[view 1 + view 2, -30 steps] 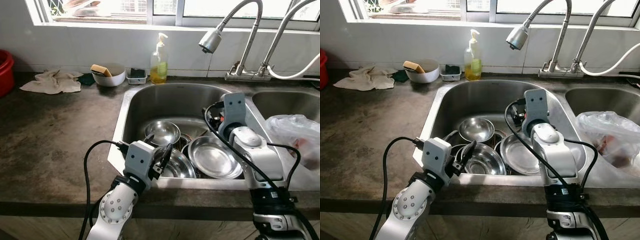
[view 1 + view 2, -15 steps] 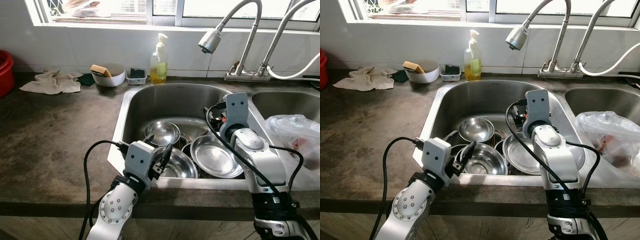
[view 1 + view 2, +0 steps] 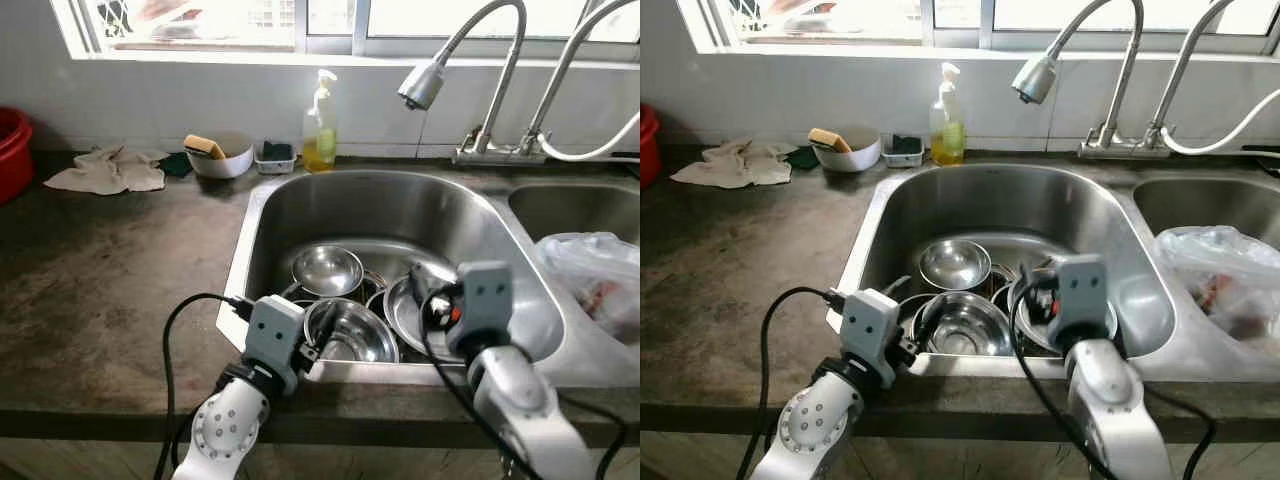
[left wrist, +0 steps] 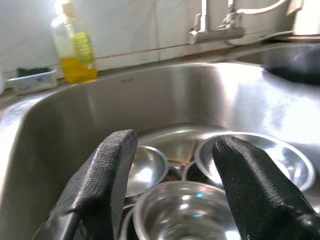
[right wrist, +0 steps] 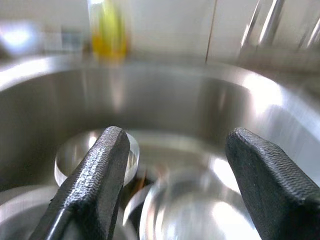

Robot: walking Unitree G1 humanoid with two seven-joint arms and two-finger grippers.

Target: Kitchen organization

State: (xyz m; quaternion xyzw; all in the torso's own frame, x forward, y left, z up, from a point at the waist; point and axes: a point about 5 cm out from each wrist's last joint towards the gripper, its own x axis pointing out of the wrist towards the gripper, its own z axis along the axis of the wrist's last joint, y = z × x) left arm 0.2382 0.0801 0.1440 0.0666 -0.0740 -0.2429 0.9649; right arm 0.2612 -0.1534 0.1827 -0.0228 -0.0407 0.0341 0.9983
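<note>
My left end effector [image 4: 172, 185] hangs at the sink's [image 3: 300, 200] near rim, fingers spread and gripping nothing, aimed at the nearest steel bowl [image 3: 352, 333]. My right end effector [image 5: 175, 185] is likewise spread and empty above the steel plate [image 3: 1040, 312]. These dishes look light and stiff but probably slick when wet; I would pinch a thin rim rather than a curved wall. Further in sits a smaller bowl [image 3: 327, 268]. The head view shows the whole stack, the countertop [image 3: 110, 260], the plastic bag [image 3: 595, 285] and the soap bottle [image 3: 319, 125] at the back; my left wrist view shows how the rims overlap between my fingers.
</note>
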